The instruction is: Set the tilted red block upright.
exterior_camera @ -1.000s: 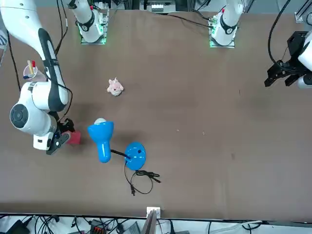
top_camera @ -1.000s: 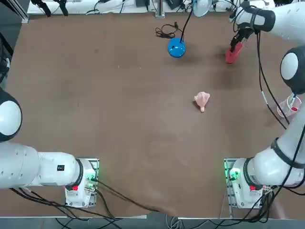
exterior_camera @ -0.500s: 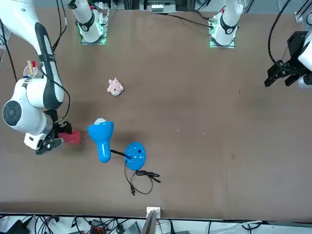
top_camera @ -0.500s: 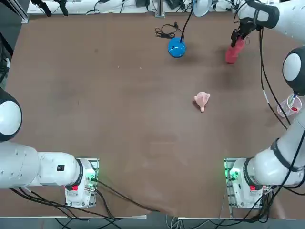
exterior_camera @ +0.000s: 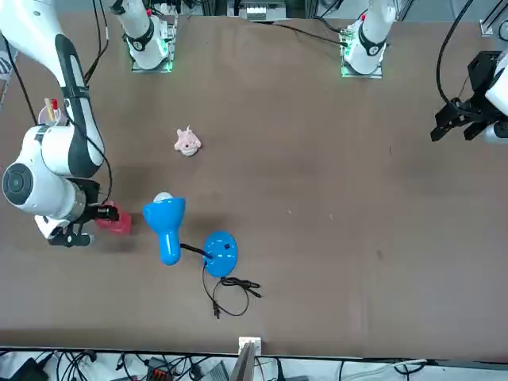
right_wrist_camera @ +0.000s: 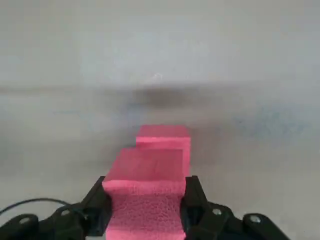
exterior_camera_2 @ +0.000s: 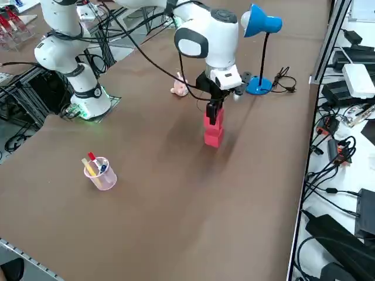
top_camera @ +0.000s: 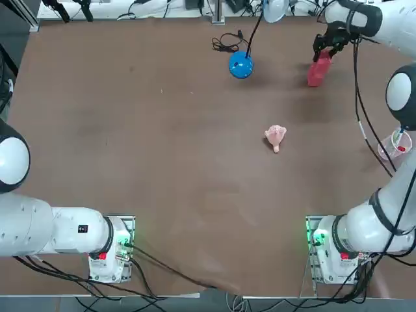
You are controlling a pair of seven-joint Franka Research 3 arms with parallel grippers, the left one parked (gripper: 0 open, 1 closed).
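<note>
Tool (right_wrist_camera: 146, 207) grips red block (right_wrist_camera: 145, 195); block upright.

Top view looks down from overhead. Front view faces the robot across the table; right side view looks diagonally down from its right. All three share the tabletop (top_camera: 195, 162). Wrist view is close, along the right gripper (right_wrist_camera: 145, 205).
</note>
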